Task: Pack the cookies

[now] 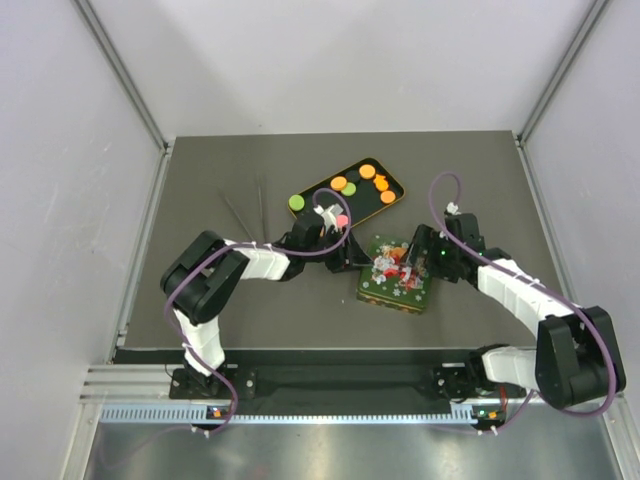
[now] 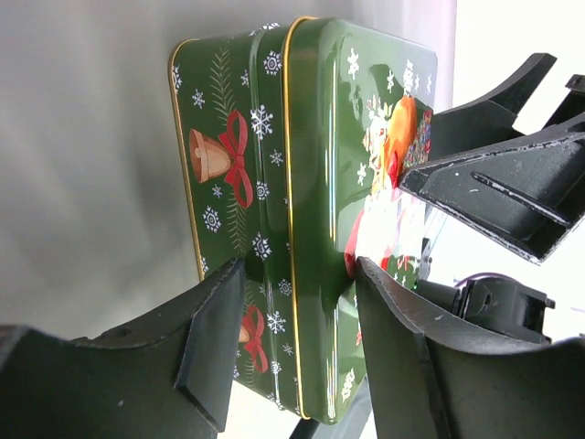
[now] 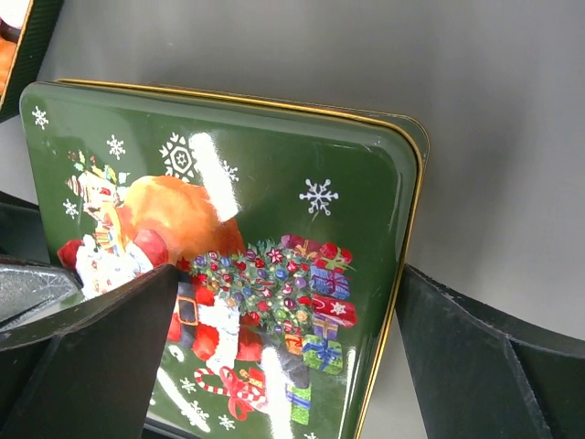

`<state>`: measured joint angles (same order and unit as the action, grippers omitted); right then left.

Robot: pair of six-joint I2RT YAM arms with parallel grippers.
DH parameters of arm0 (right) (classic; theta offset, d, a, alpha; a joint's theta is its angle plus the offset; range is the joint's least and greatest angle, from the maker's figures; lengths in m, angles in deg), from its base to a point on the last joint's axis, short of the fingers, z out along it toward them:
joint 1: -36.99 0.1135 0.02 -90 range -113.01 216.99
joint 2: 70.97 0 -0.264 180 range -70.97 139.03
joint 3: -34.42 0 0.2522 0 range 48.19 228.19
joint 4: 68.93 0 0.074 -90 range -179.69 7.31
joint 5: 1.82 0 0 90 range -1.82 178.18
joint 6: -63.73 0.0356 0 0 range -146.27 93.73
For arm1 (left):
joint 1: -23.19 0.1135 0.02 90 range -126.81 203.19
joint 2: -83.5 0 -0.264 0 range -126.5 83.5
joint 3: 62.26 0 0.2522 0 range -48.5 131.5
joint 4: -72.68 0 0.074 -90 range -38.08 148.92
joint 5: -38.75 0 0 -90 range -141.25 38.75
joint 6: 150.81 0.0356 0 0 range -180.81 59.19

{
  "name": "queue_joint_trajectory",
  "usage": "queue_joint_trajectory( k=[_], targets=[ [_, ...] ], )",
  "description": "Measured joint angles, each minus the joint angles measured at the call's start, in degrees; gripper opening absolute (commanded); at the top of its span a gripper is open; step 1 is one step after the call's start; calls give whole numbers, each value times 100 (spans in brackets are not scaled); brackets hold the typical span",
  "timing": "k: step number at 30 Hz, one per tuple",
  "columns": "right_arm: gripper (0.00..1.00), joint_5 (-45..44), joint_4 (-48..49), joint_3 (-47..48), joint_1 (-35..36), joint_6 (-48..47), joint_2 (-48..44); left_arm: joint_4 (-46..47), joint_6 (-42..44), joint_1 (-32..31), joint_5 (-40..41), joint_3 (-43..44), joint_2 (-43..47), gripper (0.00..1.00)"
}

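Observation:
The cookies are small orange, green and pink discs lying on a black tray at the back of the table. In front of it sits a green Christmas tin with its lid on. My left gripper comes at the tin from the left. In the left wrist view the tin sits between the left gripper's fingers, one at its side and one on the lid. My right gripper stands wide open over the tin's right end. In the right wrist view the right gripper straddles the edge of the tin.
Two thin dark sticks lie on the grey table left of the tray. A corner of the tray shows at the top left of the right wrist view. Pale walls close in the table on three sides.

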<state>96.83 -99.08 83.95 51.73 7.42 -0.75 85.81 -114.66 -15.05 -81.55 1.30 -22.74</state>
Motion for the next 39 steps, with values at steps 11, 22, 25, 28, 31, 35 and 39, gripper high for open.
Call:
queue_joint_trajectory(
  k=[11, 22, 25, 28, 31, 35, 39],
  targets=[
    [100, -286, -59, 175, 153, -199, 85, 4, -199, -190, 459, -72, 103, 55],
    [100, -599, -339, 378, 385, -369, 94, -170, -201, -289, 643, -74, 153, 56],
    [100, -601, -367, 380, 389, -372, 107, -205, -199, -297, 643, -72, 153, 56],
    [100, -597, -391, 407, 389, -372, 146, -247, -199, -304, 654, -61, 153, 56],
    [100, -584, -415, 466, 389, -400, 216, -306, -199, -306, 667, -33, 153, 57],
    [100, -549, -463, 601, 389, -483, 345, -334, -203, -306, 688, -28, 153, 60],
    [100, -487, -466, 636, 367, -566, 374, -514, -151, -306, 704, 61, 153, 62]
  ],
)
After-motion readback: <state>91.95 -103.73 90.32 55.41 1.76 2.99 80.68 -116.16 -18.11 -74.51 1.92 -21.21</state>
